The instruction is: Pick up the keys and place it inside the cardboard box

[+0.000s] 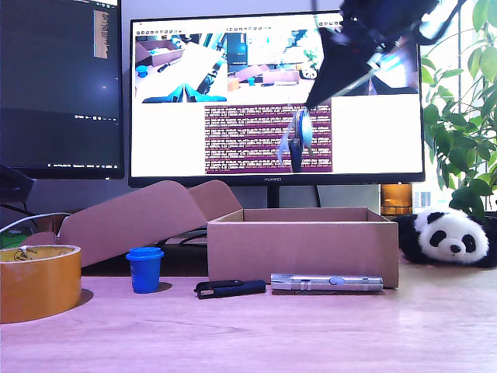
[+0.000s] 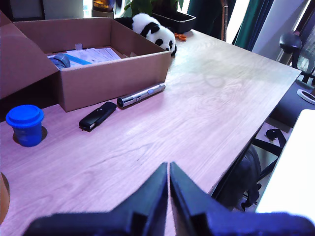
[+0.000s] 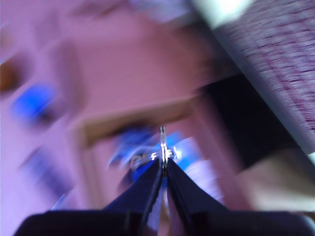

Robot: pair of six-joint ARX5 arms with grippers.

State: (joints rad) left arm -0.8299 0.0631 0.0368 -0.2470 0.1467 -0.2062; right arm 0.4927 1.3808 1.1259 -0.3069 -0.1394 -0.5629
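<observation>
keys (image 1: 299, 140): hanging in the air above the open box, pinched at the ring by second gripper (image 3: 164, 158); blue tag and strap dangling, in front of the monitor (image 1: 233, 93) in exterior view; blurred in second wrist view
second gripper: jaws clamped narrow on the key ring; arm coming in from exterior view's upper right, motion-blurred
first gripper (image 2: 169, 169): jaws pressed together, nothing between them; raised over bare counter (image 2: 206, 108), well apart from the box
cardboard box (image 1: 303, 247): open top, sitting on counter, centre-right in exterior view; papers and a blue item inside per first wrist view
flashlight (image 1: 326, 282): silver, lying just in front of box wall
black pen-like item (image 1: 229, 288): lying just beside flashlight, on exterior view's left of it
blue cup (image 1: 145, 269): upright, on exterior view's left of box
tape roll (image 1: 39, 280): yellow-brown, exterior view's far left
cardboard flap (image 1: 132, 217): slanted, behind cup
panda toy (image 1: 449, 237): beside box, exterior view's right
plant (image 1: 458, 132): behind panda
</observation>
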